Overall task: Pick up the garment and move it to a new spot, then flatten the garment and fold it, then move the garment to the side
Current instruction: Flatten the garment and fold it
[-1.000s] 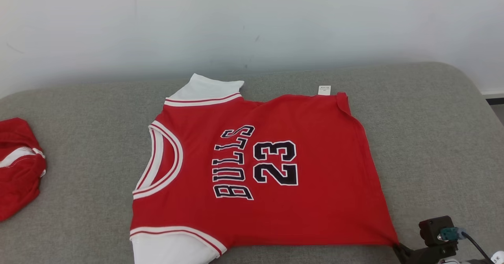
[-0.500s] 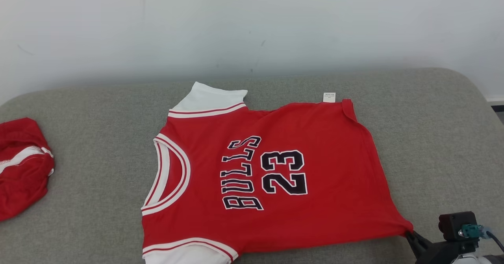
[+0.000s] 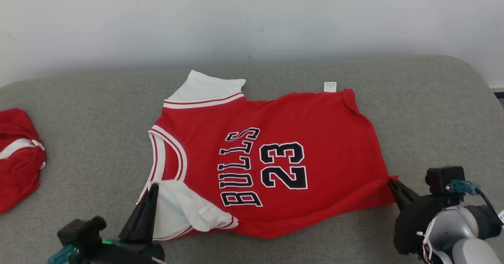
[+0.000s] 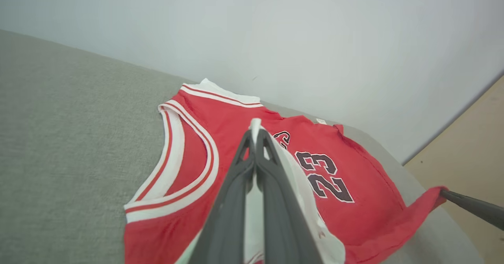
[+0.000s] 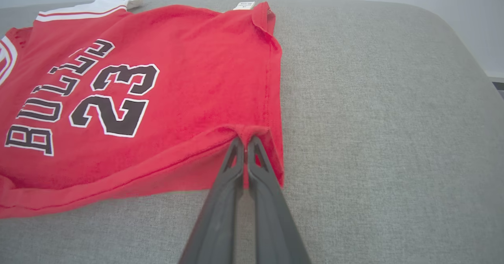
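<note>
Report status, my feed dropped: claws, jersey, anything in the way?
Left claw shut on jersey, white near sleeve. Right claw shut on near hem corner. Jersey front-up on grey cushion, near edge lifted. Other red garment far left, clear.

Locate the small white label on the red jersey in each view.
Head view: label on the jersey's far edge, right of centre, up and right of the 23.
Left wrist view: label right of centre, just beyond the 23.
Right wrist view: label at the top edge, near centre.
Shared landmark: the black 23.
</note>
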### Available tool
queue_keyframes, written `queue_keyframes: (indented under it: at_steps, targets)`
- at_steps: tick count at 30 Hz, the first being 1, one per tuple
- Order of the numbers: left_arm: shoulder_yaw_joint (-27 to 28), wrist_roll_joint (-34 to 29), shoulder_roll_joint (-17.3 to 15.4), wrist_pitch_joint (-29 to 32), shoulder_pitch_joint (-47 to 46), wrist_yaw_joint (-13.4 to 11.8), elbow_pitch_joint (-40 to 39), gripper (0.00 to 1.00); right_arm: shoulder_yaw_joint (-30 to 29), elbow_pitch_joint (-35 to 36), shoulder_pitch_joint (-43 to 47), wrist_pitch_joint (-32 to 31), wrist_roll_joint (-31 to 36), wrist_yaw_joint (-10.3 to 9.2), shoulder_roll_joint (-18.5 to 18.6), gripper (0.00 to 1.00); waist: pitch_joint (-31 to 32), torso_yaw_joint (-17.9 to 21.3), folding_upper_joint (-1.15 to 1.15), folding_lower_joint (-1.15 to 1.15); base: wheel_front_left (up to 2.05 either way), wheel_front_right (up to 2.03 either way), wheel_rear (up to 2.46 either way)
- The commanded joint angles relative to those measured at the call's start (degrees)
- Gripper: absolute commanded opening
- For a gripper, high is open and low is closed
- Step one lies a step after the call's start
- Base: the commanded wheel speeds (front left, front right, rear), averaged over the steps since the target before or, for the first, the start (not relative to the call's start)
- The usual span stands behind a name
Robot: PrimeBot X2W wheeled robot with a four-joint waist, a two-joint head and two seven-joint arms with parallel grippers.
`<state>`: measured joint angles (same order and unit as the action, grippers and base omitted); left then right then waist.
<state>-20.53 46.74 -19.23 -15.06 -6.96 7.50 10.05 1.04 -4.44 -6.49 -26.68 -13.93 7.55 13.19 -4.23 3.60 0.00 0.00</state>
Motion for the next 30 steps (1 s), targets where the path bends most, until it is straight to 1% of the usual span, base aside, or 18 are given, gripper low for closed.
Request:
queue_keyframes:
  at_steps: [1, 6, 14, 18, 22, 25, 27, 30]
  targets:
    - [-0.4, -1.5, 0.7, -0.2, -3.5, -0.1, 2.3, 0.0, 0.5, -1.8, -2.1, 1.2, 0.4, -0.13, -0.5, 0.0, -1.5, -0.2, 0.0, 0.0, 0.0, 0.0, 0.0]
    - [-1.8, -4.4, 2.5, -0.2, -11.4, -0.1, 8.2, 0.0, 0.7, -7.1, -6.3, 4.8, 1.3, -0.13, -1.6, 0.0, -3.7, -0.8, 0.0, 0.0, 0.0, 0.0, 0.0]
    - [-3.9, -7.2, 2.8, -0.2, -19.0, -0.1, 14.2, 0.0, -1.5, -12.1, -9.9, 7.6, 4.8, -0.13, -3.4, 0.0, -6.0, -1.1, 0.0, 0.0, 0.0, 0.0, 0.0]
    - [-2.4, -8.4, 3.6, -0.2, -21.3, -0.1, 16.0, 0.0, -3.4, -13.7, -11.0, 8.8, 6.9, -0.13, -4.4, 0.0, -6.8, -1.2, 0.0, 0.0, 0.0, 0.0, 0.0]
    - [0.4, -10.7, 4.6, -0.2, -21.7, -0.1, 16.5, 0.0, -4.8, -14.4, -11.4, 9.4, 8.2, -0.13, -5.1, 0.0, -7.3, -1.5, 0.0, 0.0, 0.0, 0.0, 0.0]
    - [1.3, -11.2, 5.7, -0.2, -21.6, -0.1, 16.6, 0.0, -5.7, -14.5, -11.8, 9.6, 9.3, -0.13, -5.5, 0.0, -7.8, -1.6, 0.0, 0.0, 0.0, 0.0, 0.0]
    - [1.7, -11.4, 5.4, -0.2, -22.2, -0.1, 16.7, 0.0, -6.0, -14.4, -11.9, 9.7, 9.5, -0.13, -5.7, 0.0, -8.1, -1.7, 0.0, 0.0, 0.0, 0.0, 0.0]
    - [2.8, -11.8, 5.9, -0.2, -23.2, -0.1, 16.3, 0.0, -7.2, -14.0, -11.8, 9.8, 9.9, -0.13, -6.0, 0.0, -8.6, -2.0, 0.0, 0.0, 0.0, 0.0, 0.0]
